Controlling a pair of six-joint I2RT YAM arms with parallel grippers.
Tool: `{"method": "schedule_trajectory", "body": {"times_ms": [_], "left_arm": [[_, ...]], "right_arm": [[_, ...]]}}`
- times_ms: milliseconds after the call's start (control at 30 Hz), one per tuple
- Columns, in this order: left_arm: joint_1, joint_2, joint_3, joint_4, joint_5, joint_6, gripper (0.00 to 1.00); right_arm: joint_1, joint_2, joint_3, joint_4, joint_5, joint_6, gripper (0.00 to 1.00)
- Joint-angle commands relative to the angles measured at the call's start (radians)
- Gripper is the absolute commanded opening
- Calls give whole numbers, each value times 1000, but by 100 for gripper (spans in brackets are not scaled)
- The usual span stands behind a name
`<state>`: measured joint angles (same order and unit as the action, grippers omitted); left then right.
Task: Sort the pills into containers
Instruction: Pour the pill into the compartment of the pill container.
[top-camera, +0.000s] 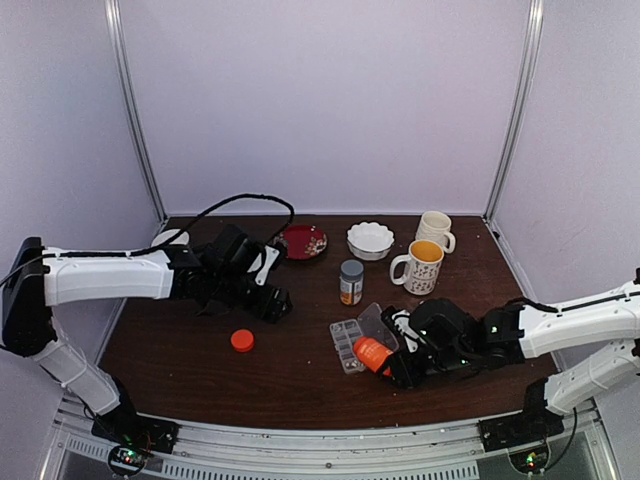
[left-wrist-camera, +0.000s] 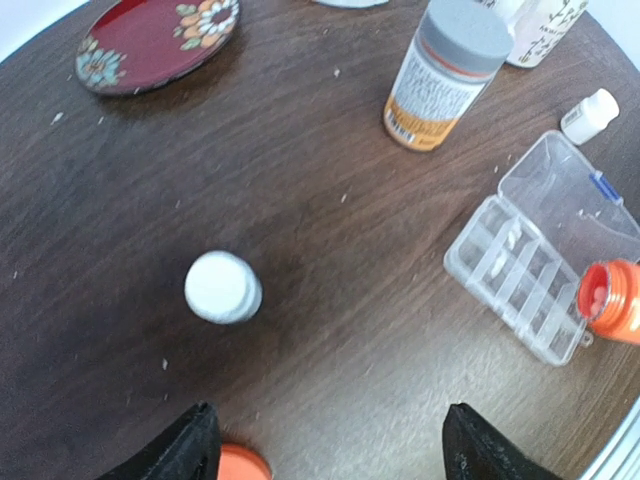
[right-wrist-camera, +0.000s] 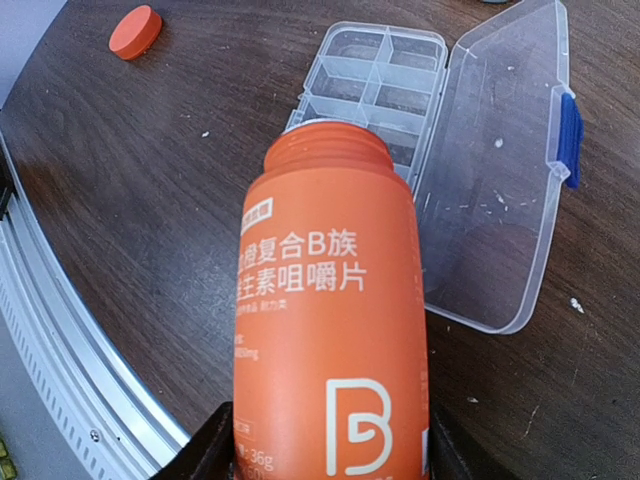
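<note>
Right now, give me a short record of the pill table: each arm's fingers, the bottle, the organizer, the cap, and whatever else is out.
left fingers: open, empty, above the table
right fingers: shut on the orange bottle
bottle state: uncapped, tipped, mouth by the organizer box
box lid: open
orange cap: on the table, left of the box
pills: whitish shapes seem to show in the bottle mouth; compartments unclear
also out: grey-lidded jar, red plate, white bowl, two mugs, two small white bottles

Pale lilac walls (top-camera: 330, 100), metal corner posts (top-camera: 135, 110), dark wooden table (top-camera: 180, 350).
</note>
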<state>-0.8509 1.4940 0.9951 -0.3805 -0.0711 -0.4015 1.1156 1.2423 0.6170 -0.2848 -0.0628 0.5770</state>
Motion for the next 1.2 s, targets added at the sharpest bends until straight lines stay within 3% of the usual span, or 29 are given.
{"method": "schedule_trajectory", "body": {"times_ms": [0, 300, 367, 467, 633, 1167], "left_arm": [[-11, 82, 80, 70, 40, 40, 79], [-13, 236, 197, 106, 160, 75, 76], [-13, 276, 223, 117, 203, 84, 72], [-14, 339, 268, 133, 263, 94, 65], [-14, 447, 351, 148, 326, 103, 59], [-13, 551, 390, 164, 397, 95, 57]], "right_arm": [[5, 0, 33, -6, 28, -9, 0], [9, 10, 61, -50, 33, -26, 0], [10, -17, 20, 9, 40, -3, 0], [9, 32, 74, -89, 42, -26, 0], [8, 34, 56, -39, 35, -19, 0], [12, 47, 86, -93, 42, -27, 0]]}}
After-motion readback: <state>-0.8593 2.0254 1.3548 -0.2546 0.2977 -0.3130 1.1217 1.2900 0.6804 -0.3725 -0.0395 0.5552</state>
